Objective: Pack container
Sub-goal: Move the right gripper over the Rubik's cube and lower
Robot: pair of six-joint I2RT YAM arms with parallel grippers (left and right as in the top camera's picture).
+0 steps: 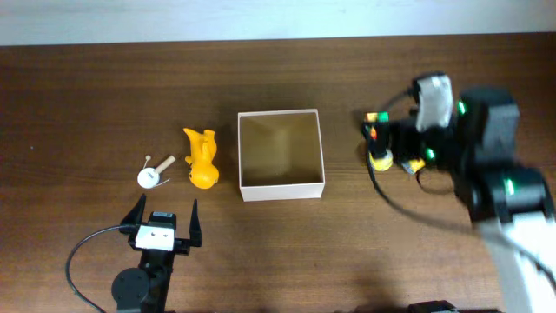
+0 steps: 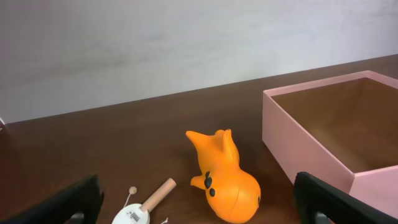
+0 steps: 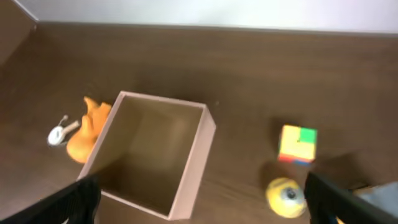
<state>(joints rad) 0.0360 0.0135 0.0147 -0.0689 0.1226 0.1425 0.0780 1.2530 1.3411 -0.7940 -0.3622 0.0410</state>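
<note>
On the left of the bench (image 1: 78,96) lies a small white round toy with a wooden handle (image 1: 150,176), and just beside it an orange animal figure (image 1: 201,158) on its side. The left end effector (image 1: 166,207) hovers near both, its 2 fingers spread apart and holding nothing. The container (image 1: 282,189) stands mid-bench, open side up and nothing showing in it. Right of it are a multicoloured cube (image 1: 375,122) and a yellow ball (image 1: 380,158), under the right end effector (image 3: 202,180), spread wide and gripping nothing.
</note>
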